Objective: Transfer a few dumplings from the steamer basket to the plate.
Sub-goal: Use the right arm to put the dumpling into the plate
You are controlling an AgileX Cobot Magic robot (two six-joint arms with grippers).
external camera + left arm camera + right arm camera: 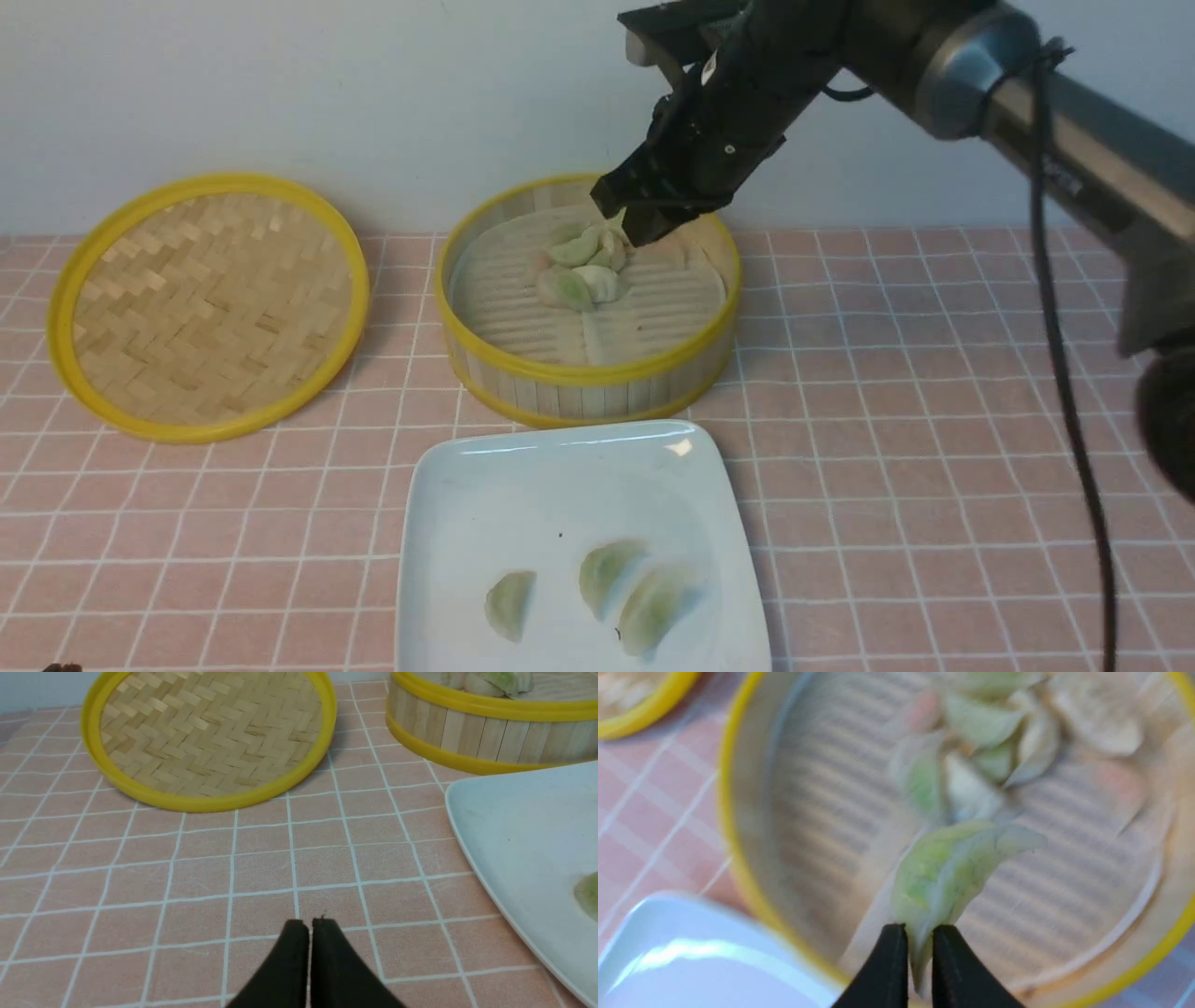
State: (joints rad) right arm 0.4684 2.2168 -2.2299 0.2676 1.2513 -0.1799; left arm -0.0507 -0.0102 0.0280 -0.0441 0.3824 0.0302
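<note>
Right gripper (644, 213) is over the far side of the steamer basket (588, 381), upper centre of my front frame. The wrist camera shows its two black tips pinching one end of a pale green dumpling (952, 868). I can't tell whether it is clear of the slatted floor. The other dumplings (583, 271) are clustered mid-basket. Blur and overlap stop me counting them, and the arm hides the basket's far right rim.

The plate (457, 504) is at bottom centre, just in front of the basket, with its near edge cut off by the frame. Three dumplings lie on its near half and the far half is open white.

The woven lid (210, 303) is at left, apart from the basket. Open pink tiled cloth (887, 392) fills the right side and the gap between lid and plate.

Left gripper (310, 933) has its tips pressed together with nothing between them. It sits low over the cloth beside the plate.
</note>
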